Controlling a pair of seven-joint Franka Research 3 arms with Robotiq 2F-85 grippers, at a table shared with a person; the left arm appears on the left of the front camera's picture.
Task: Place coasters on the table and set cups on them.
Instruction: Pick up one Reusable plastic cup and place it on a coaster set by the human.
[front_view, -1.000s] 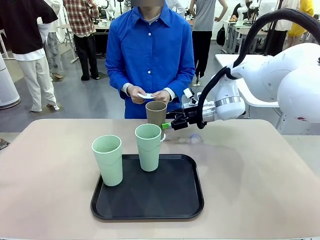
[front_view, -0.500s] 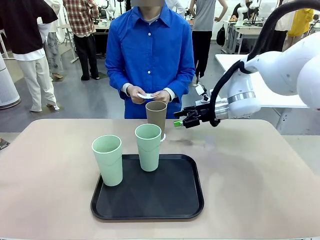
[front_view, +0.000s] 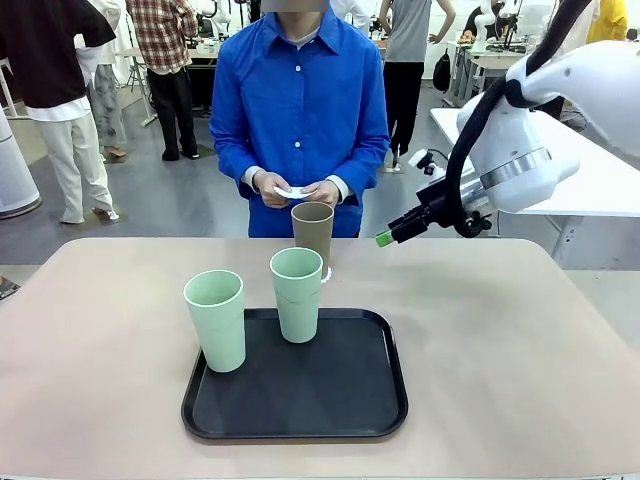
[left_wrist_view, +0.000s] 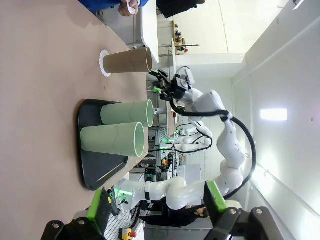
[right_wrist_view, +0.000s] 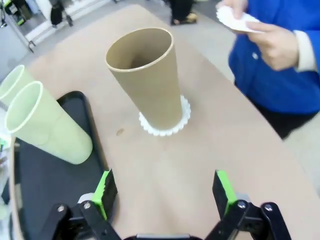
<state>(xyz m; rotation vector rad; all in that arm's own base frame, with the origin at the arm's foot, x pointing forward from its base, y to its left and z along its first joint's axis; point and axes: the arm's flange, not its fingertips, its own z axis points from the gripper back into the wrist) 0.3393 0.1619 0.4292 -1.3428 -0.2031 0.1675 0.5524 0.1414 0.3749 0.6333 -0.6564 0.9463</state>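
Tan surface (front_view: 520, 340) carries a black tray (front_view: 350, 400) with two mint cups upright on it, the left cup (front_view: 215, 320) and the right cup (front_view: 297, 293). The brown cup (front_view: 312, 238) stands just past the tray's far rim, centred on a coaster (right_wrist_view: 162, 131) whose lacy edge shows all round its base. One cup looks done, so the step in hand is probably the next coaster and a mint cup. To do it well, the arm should wait until the person's hands (front_view: 322, 190), which hold the spare coasters (right_wrist_view: 232, 17), lay one flat on bare surface apart from the brown cup. It should then take a mint cup from the side at mid-height, lift it clear of the tray rim and set it down upright inside the scalloped edge, since thin paper would likely slide or crease under a dragged cup. The left jaws stand spread, with the tray and cups well ahead of them. The right jaws stand spread and empty, raised to the right of the brown cup and apart from it. In the right wrist view that cup lies ahead, slightly left of the gap, and the mint cups lie farther left.
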